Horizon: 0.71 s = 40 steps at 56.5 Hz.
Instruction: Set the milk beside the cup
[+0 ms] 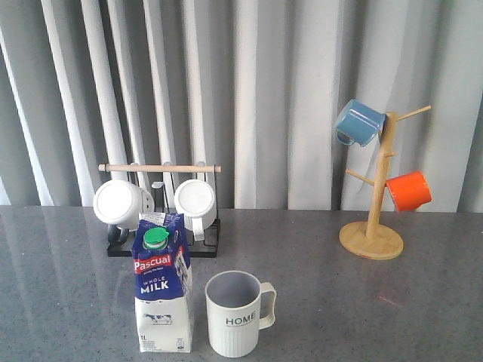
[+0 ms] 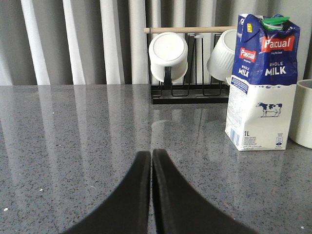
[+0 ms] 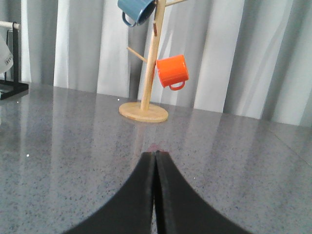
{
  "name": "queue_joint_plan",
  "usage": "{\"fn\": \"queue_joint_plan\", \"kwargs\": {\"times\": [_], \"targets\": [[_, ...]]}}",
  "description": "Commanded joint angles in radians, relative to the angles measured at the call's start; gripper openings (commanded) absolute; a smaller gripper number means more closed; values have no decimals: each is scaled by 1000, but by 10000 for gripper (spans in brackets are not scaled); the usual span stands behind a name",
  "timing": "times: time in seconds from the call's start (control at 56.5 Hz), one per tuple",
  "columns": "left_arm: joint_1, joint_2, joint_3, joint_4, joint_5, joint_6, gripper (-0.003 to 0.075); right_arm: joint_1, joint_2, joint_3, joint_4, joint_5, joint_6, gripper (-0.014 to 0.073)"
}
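On grey table (image 1: pixel 423 302), milk (image 1: pixel 162 283) upright just beside cup (image 1: pixel 235 313)

Lighting: bright, even, diffuse; soft glare streaks on grey tabletop (image 1: pixel 423 302), faint shadows; front view sl. soft, wrist views sharp.

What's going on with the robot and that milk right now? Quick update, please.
Left gripper shut, empty; right gripper too. Milk upright beside cup, small gap. Nothing in the way.
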<state>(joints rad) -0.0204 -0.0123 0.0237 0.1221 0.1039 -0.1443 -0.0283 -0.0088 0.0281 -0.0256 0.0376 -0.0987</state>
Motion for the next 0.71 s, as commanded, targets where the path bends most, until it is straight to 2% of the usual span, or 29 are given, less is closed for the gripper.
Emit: {"fn": "queue_joint_plan", "kwargs": {"times": [0.0,0.195,0.691], "targets": [[-2,-12,-21,-7,-82,-1,-6,-6,-17,10,0,-38,0,-8],[-2,-12,-21,-7,-82,-1,-6,-6,-17,10,-1,-82,0,-8],[-2,-12,-21,-7,-82,-1,-6,-6,-16,10,-1,-74,0,-8]]}}
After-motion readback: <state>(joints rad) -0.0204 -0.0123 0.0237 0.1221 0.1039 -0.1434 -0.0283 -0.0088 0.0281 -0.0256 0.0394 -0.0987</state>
